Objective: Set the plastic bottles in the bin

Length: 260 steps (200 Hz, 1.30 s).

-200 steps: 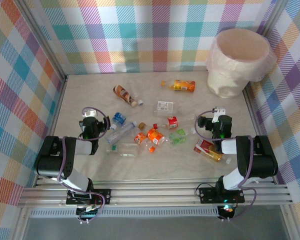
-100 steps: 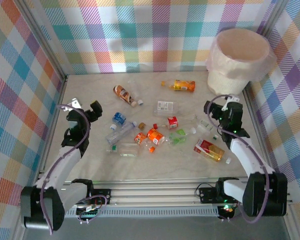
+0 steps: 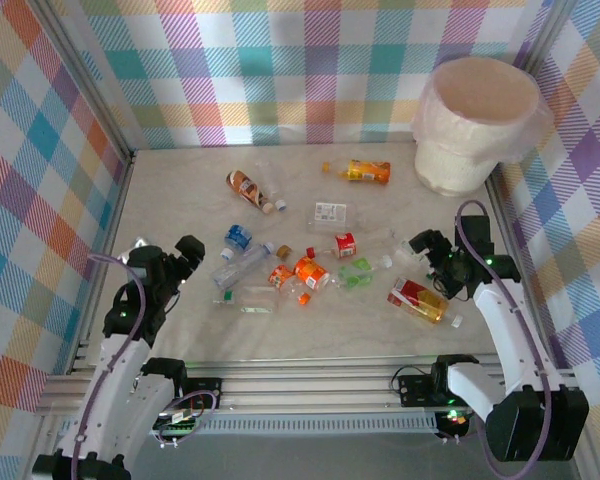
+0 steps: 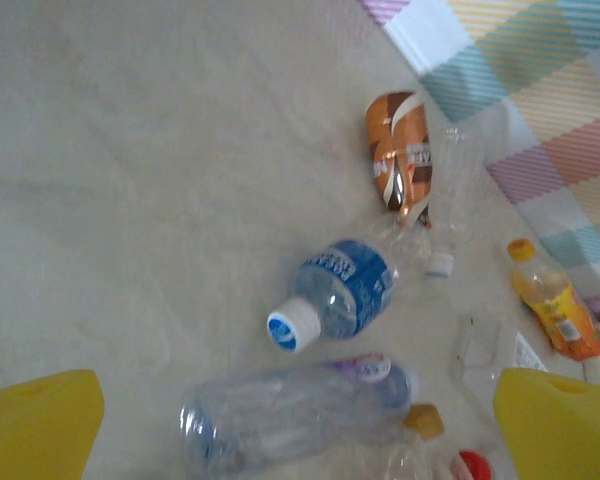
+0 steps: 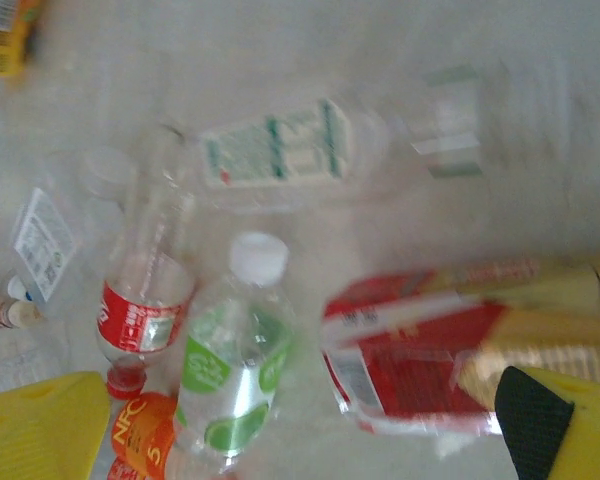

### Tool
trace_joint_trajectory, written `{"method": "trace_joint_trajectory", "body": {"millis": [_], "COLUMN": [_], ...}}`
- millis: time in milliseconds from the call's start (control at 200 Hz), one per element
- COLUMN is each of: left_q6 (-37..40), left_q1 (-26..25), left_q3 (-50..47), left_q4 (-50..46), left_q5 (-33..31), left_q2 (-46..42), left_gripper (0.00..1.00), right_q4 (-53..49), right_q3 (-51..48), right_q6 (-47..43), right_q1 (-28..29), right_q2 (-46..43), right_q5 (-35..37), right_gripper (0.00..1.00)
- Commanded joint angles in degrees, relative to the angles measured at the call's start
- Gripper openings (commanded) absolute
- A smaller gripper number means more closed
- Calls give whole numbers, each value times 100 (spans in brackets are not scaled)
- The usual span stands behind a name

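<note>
Bottles (image 5: 230,375) blurred; right gripper (image 5: 302,428) cropped

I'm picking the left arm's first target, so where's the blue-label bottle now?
In the top view the blue-label bottle lies left of centre, just beyond the long clear bottle and nearer than the brown-label bottle.

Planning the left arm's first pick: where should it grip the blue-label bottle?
Probably across the labelled middle of the blue-label bottle, coming from above and straddling its long axis: it lies on its side, and the white cap end is narrower.
</note>
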Motion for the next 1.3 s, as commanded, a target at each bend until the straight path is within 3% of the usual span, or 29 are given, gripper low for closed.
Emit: {"method": "trace_joint_trajectory", "body": {"millis": [0,95,170,325,750,1295], "left_q6": [-321,-592,-839,-1103,-1175,-915], "left_q1": [-45,-45,-48,-45,-54,-198], "left_q3": [-100,-202,-358,-518,-492,-202], "left_q4": [-714,-787,-548,-150,-149,-113], "left_q5": [198,134,266,461,580,679], "left_q2": [-335,-402,-335,-17,169,617], "left_gripper": [100,100,100,100,100,100], "right_q4": [-1045,-1216,-762,-70,1266,1430], "right_q3": [160,-194,-749,-1559,-2342,-2560], "right_q6": [1314,2287,3175,4236,4594,4271], "right_q1": [-14,-10,-9,-10,-73,-130], "right_q2": [-226,-480,-835,-1227,-473,-152], "right_q5": [-292,-646,-923,-740,-245,275], "right_gripper": [100,100,99,99,95,86]}}
